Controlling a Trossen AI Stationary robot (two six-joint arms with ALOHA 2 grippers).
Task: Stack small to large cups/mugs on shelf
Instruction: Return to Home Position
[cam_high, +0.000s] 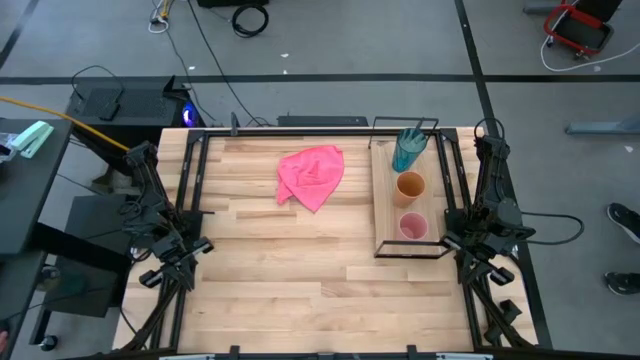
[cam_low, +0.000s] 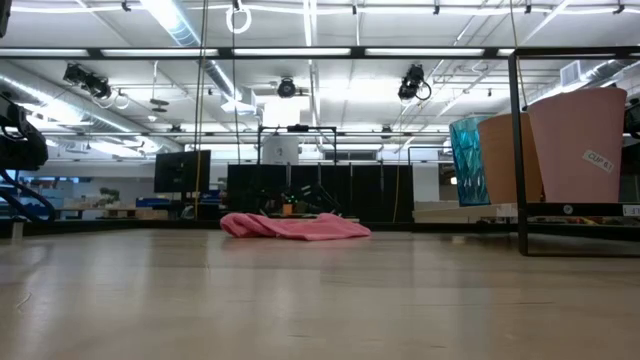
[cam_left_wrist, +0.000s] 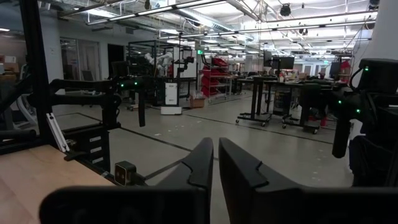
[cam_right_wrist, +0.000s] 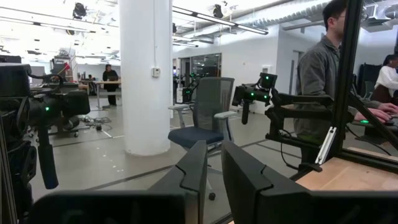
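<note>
- While both arms sat folded at the desk's (cam_high: 300, 280) side edges, left arm on the left and right arm on the right, neither one touched anything.
- The left pincer (cam_left_wrist: 216, 148) had its two dark fingers drawn almost together, with only a thin slit between them, and it gripped nothing. It pointed out over the desk edge into the room.
- The right pincer (cam_right_wrist: 213, 150) looked the same: a narrow gap between the fingers and nothing in it.
- The shelf (cam_high: 386, 215) lay on the right part of the desk, just beside the right arm, with its black wire frame at both ends.
- Three cups stood on it in a row, mouths up and none inside another.
- The teal-blue cup (cam_high: 407, 150) was at the far end, the orange cup (cam_high: 410, 186) in the middle and the pink cup (cam_high: 412, 227) at the near end.
- From desk height they overlapped by sight, with the pink one nearest.
- A pink cloth (cam_high: 312, 175) lay crumpled on the far middle of the desk, well apart from the shelf.
- A person in a grey shirt (cam_right_wrist: 320, 74) stood beyond the near left corner of the desk.
</note>
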